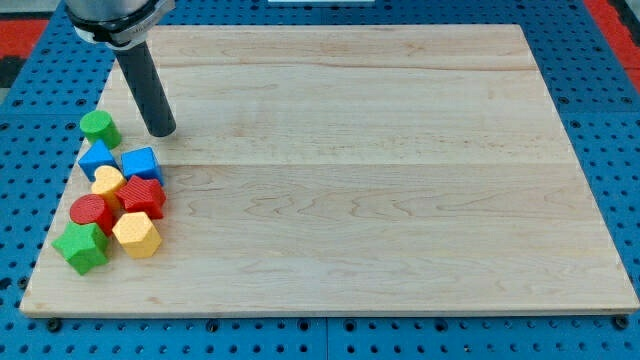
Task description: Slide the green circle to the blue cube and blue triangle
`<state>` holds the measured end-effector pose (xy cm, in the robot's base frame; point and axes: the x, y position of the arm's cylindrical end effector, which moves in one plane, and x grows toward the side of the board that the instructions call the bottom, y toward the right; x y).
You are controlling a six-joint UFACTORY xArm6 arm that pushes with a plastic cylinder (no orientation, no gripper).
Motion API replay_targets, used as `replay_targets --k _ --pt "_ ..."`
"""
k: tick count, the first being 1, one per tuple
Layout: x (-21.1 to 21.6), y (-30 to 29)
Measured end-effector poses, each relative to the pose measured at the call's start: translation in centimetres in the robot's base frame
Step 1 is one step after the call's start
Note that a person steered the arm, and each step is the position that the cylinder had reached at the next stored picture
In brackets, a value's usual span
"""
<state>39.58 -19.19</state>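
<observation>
the wooden board point(380, 180) lies mostly bare toward the view's right. my tip point(162, 132), a bare rod holding nothing, stands just right of the green circle point(98, 126), apart from it. the circle sits near the left edge, close above the blue triangle point(96, 157) and blue cube point(141, 163). it looks light, stiff, slippery; push its top side.

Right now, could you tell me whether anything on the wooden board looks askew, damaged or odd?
Nothing stands out. The small green circle sits apart, just above the blue triangle and blue cube; my tip stands to its right, not touching.
</observation>
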Motion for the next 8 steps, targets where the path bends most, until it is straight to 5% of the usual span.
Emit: replay_targets --k 3,4,5,6,8 --pt "2.4 2.3" --pt "-0.9 2.4" --pt "-6.7 -3.5" --pt "-4.5 -11.2" --pt "0.9 -3.1"
